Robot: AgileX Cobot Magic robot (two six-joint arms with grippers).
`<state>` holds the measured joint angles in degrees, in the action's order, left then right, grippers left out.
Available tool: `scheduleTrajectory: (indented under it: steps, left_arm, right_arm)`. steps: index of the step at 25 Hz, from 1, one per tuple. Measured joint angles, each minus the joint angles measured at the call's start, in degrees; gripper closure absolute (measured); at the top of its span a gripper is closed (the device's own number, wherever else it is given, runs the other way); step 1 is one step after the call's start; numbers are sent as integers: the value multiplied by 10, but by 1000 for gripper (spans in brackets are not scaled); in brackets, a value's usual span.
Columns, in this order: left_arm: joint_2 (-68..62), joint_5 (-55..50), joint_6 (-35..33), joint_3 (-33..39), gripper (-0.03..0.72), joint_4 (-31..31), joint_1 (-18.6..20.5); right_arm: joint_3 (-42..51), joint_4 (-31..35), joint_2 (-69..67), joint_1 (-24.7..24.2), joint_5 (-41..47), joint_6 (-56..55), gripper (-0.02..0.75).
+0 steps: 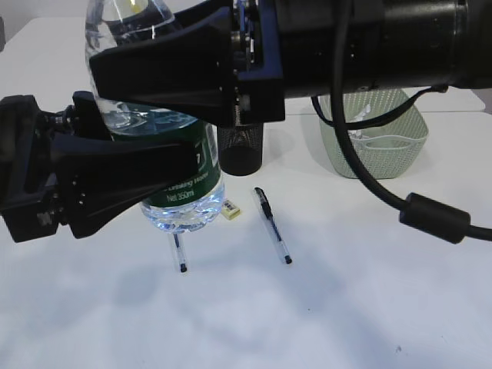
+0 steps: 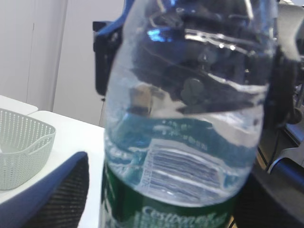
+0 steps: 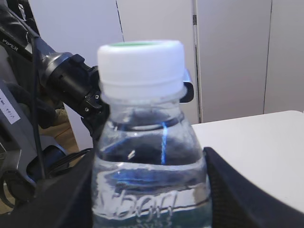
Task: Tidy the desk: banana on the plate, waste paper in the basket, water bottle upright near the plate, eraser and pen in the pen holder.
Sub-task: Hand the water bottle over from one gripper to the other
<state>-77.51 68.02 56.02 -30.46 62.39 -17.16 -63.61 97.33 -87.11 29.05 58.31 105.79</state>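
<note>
Clear plastic bottle (image 1: 181, 165) with a green label is held upright above the white table (image 1: 369, 292), white cap on. Right gripper (image 1: 154, 84) clasps its upper body, pads against both sides. Left gripper (image 1: 142, 173) brackets the label zone, jaws wide; contact cannot be confirmed. One pen (image 1: 273, 227) lies right of the bottle, a second pen (image 1: 179, 254) pokes out beneath its base. Eraser (image 1: 231, 209) sits just beside the base. Black mesh holder (image 1: 241, 148) stands behind; pale green basket (image 1: 384, 146) far right.
</note>
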Motion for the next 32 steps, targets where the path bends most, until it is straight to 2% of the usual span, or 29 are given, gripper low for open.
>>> scheduleTrajectory:
  steps: [7, 13, 15, 19, 26, 32]
  left_arm:
    - [0, 2, 0, 0, 89, -3, -1]
    - [0, 3, 0, 0, 230, -10, -1]
    - [0, 3, 0, 0, 255, -10, -1]
    - [0, 3, -1, 0, 268, -10, -1]
    - [0, -4, -14, 0, 278, -18, -1]
    - [-2, -18, -31, 2, 279, -54, -1]
  right_arm:
    - [0, 2, 0, 1, -3, 0, 306]
    - [0, 9, -1, 1, -12, 0, 306]
    - [0, 11, -1, 1, -13, 0, 306]
    - [0, 11, -1, 1, -14, -1, 300]
    - [0, 14, -1, 2, -31, -2, 206]
    - [-1, 22, -1, 3, -63, -10, 193]
